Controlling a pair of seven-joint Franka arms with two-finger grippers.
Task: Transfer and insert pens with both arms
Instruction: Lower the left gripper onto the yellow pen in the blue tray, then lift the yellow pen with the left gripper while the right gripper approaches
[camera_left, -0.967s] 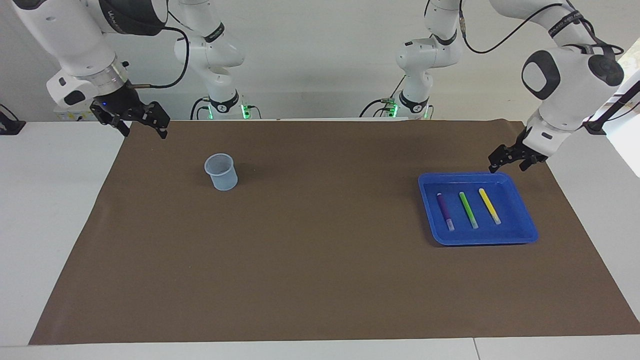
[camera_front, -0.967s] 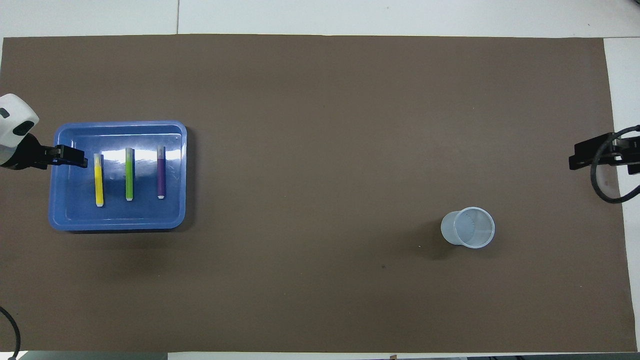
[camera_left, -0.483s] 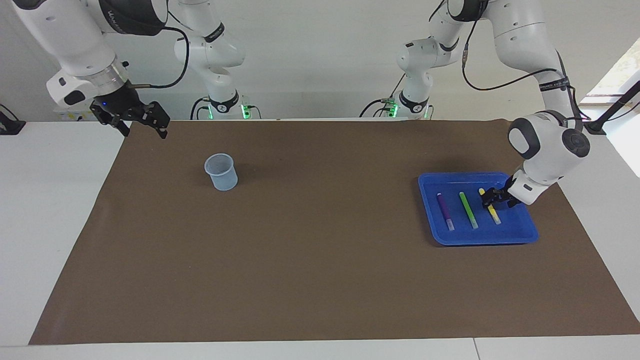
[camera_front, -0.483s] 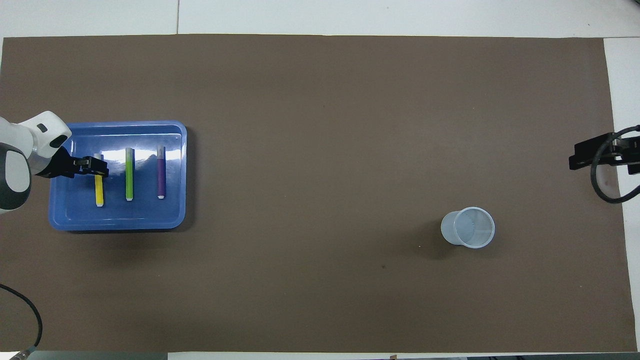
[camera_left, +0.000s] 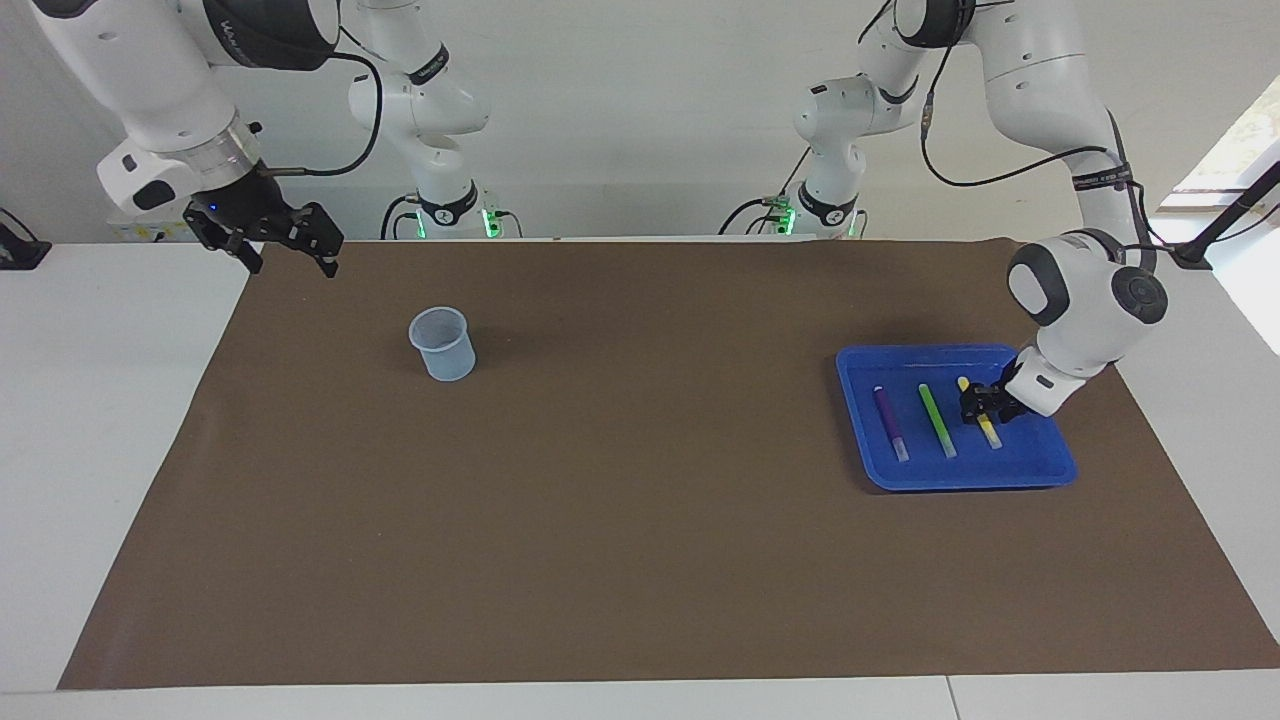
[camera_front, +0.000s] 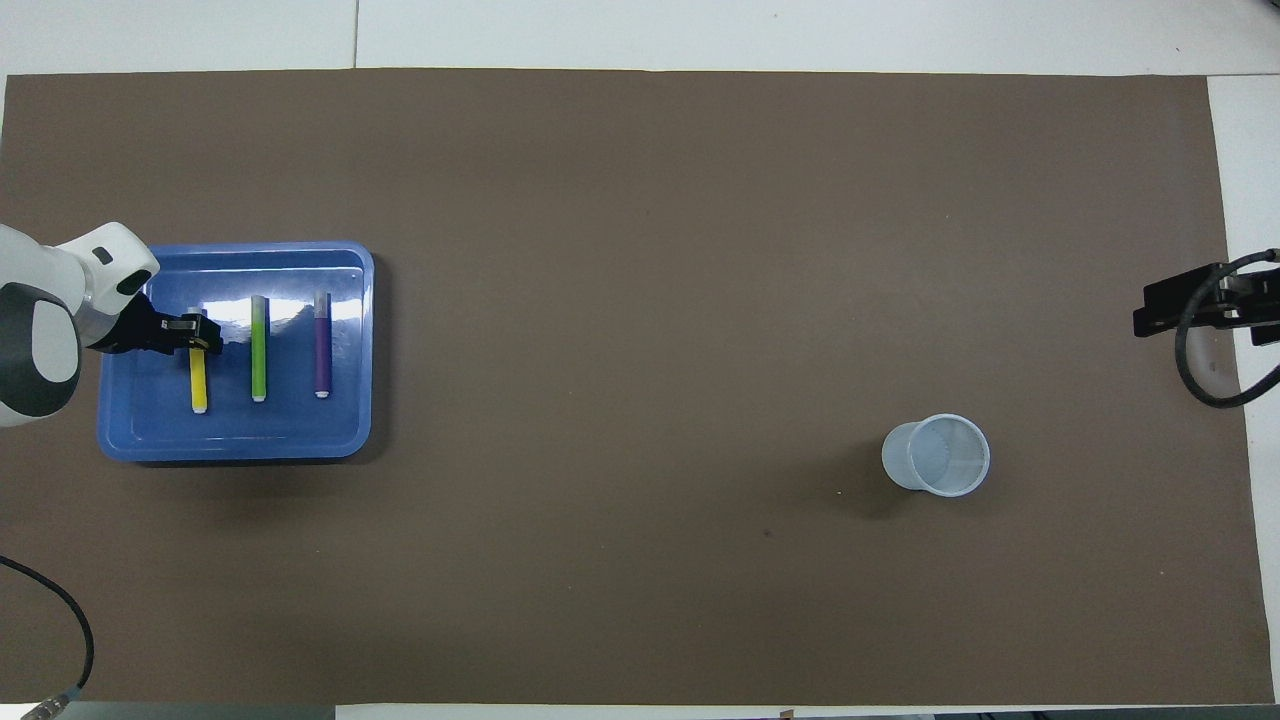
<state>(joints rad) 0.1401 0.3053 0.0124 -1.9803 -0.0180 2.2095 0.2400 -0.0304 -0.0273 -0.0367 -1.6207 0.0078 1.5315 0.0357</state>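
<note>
Three pens lie side by side in a blue tray (camera_left: 965, 480) (camera_front: 230, 447) toward the left arm's end of the table: a purple pen (camera_left: 890, 422) (camera_front: 322, 345), a green pen (camera_left: 936, 420) (camera_front: 258, 350) and a yellow pen (camera_left: 989, 432) (camera_front: 198, 385). My left gripper (camera_left: 982, 405) (camera_front: 200, 335) is down inside the tray, set across the yellow pen, covering part of it. The pen still lies flat on the tray floor. My right gripper (camera_left: 290, 265) (camera_front: 1150, 320) waits open in the air over the mat's edge at the right arm's end, holding nothing.
A pale translucent cup (camera_left: 440, 343) (camera_front: 937, 456) stands upright on the brown mat (camera_left: 640, 520) toward the right arm's end. White tabletop borders the mat. A black cable loops by the right gripper (camera_front: 1210, 370).
My left gripper came down from above the tray's edge into the tray and settled over the yellow pen, its jaws narrowing. The right arm barely moved.
</note>
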